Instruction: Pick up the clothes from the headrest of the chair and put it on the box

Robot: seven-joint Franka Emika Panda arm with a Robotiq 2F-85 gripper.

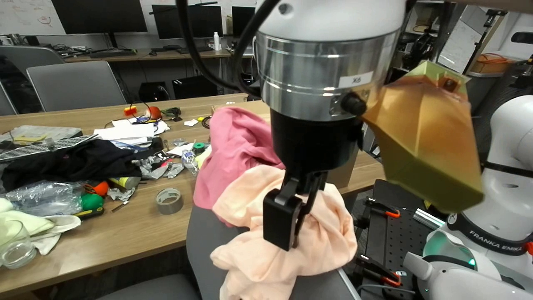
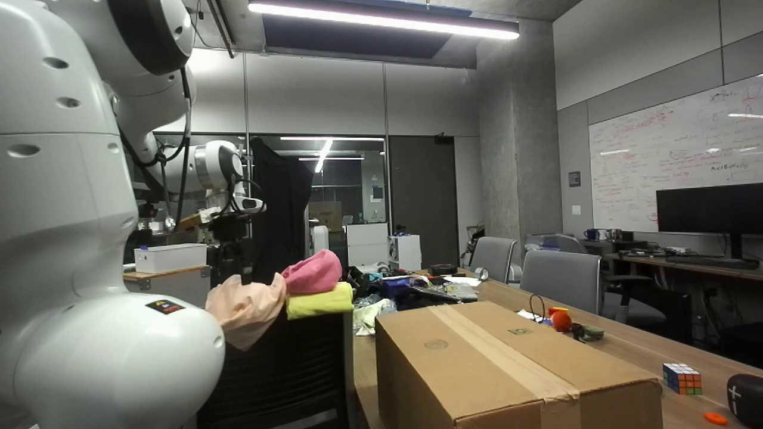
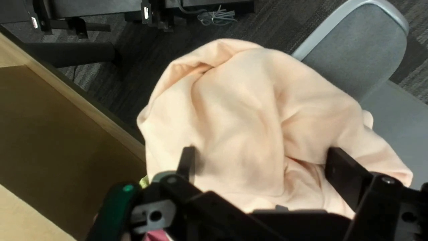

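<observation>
A crumpled peach cloth (image 1: pixel 258 258) lies over the top of the grey chair (image 1: pixel 206 246); it also shows in an exterior view (image 2: pixel 247 307) and fills the middle of the wrist view (image 3: pixel 240 110). A pink cloth (image 1: pixel 237 146) and a folded yellow-green cloth (image 2: pixel 320 301) lie beside it. A closed cardboard box (image 2: pixel 477 351) stands on the table beside the chair; its side shows in the wrist view (image 3: pixel 57 140). My gripper (image 3: pixel 262 160) points down at the peach cloth, its fingers wide apart with cloth between them. Whether the fingertips touch it I cannot tell.
The wooden table (image 1: pixel 137 233) bears a tape roll (image 1: pixel 169 201), black fabric (image 1: pixel 70 162), plastic wrap and a glass (image 1: pixel 16 246). A Rubik's cube (image 2: pixel 682 379) lies by the box. My white arm (image 1: pixel 499 175) stands near the chair.
</observation>
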